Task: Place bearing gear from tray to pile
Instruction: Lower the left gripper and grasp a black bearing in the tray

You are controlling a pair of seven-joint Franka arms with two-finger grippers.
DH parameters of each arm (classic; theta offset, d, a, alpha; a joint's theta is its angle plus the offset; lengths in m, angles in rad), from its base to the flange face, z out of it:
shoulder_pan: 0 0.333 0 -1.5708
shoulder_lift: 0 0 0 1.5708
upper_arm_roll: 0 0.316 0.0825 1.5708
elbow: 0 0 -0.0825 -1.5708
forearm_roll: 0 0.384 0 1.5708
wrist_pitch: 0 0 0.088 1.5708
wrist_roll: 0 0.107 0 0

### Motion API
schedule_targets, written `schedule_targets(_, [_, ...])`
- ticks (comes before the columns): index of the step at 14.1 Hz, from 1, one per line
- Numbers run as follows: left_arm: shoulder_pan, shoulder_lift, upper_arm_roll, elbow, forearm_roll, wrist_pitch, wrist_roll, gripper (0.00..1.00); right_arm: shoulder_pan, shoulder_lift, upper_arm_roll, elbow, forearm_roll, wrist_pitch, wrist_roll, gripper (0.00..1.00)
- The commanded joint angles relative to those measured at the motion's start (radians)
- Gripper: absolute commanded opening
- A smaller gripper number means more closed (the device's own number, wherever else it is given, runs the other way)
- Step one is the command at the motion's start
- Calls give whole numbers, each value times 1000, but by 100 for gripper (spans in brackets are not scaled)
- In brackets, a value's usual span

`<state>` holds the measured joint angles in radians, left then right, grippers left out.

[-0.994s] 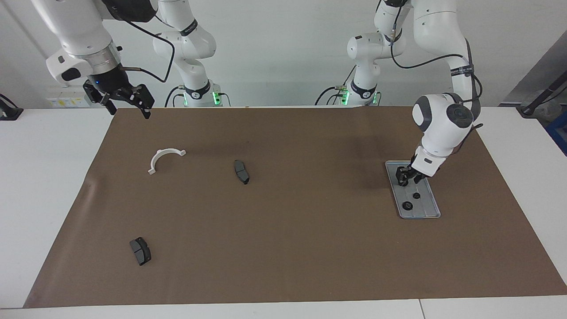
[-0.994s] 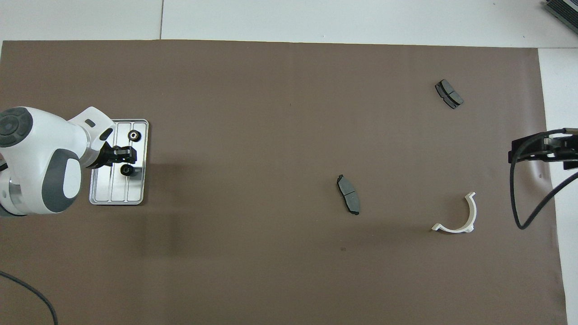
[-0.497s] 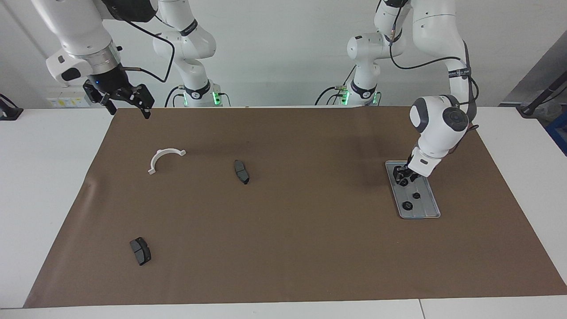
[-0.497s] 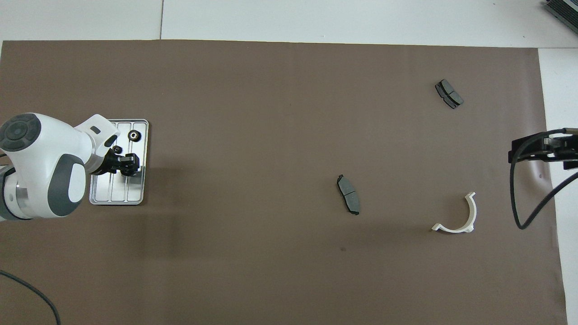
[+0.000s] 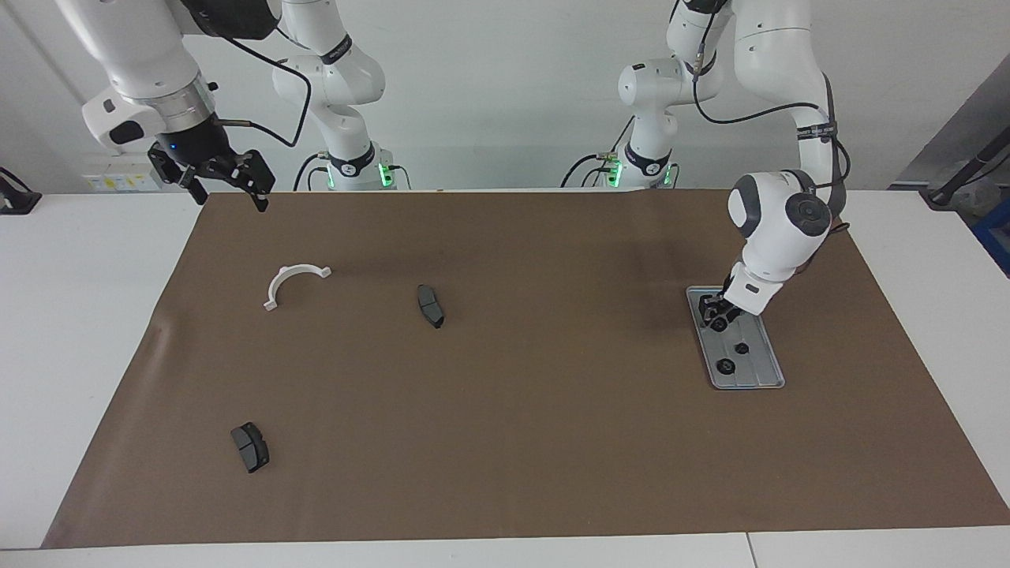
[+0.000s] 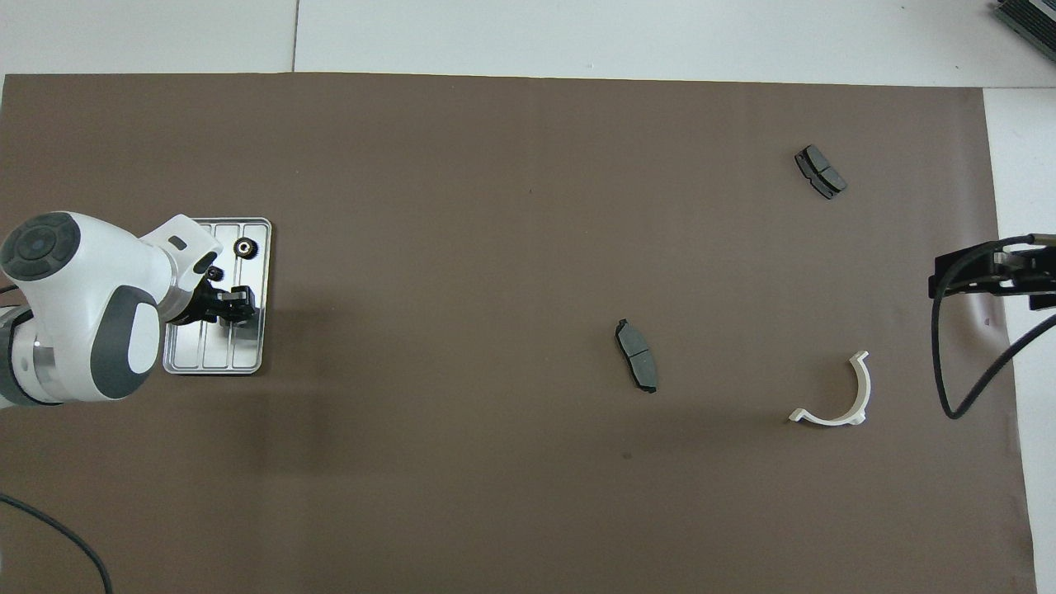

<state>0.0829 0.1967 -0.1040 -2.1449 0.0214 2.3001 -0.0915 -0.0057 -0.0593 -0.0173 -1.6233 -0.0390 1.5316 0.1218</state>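
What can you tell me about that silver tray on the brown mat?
The tray is flat, rectangular, silver-grey, seemingly metal, with rounded corners, a raised rim and lengthwise ridges. It lies flat on the brown mat at the left arm's end. Small black gears sit in it, and the left gripper is low over it.

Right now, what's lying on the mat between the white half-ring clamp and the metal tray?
One dark brake pad lies between the white half-ring clamp and the tray; otherwise the brown mat is bare there. The facing view shows it plainly.

mat [image 5: 552,410] open btwn tray [image 5: 769,371], pads [image 5: 430,306]
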Motion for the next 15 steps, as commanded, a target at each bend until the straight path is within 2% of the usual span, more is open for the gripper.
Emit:
schedule_targets(1, [-6, -10, 6, -24, 8, 22, -14, 51, 0, -23, 0, -29, -2, 15, -28, 100])
schedule_targets(15, [-3, -7, 6, -24, 8, 25, -14, 35, 0, -22, 0, -27, -2, 15, -28, 100])
